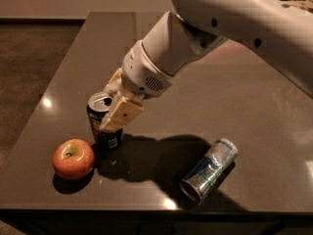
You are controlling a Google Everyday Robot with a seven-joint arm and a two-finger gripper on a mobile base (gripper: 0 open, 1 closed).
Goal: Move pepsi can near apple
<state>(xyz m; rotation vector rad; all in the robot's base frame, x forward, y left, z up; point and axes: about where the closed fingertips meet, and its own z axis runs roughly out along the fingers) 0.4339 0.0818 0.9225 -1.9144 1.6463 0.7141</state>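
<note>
Gripper (pixel 111 109) is clamped around the pepsi can (pixel 102 127), which stands upright near the table's (pixel 63 82) front left, just right of the apple (pixel 73 158). Silver can (pixel 209 169) lies on its side, well off to the right.

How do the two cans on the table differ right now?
The pepsi can stands upright; the silver-blue can lies on its side. The pepsi can is dark navy, the silver-blue can paler. The gripper grips the pepsi can, beside the apple; the silver-blue can lies free. Both are similar-sized soda cans.
</note>
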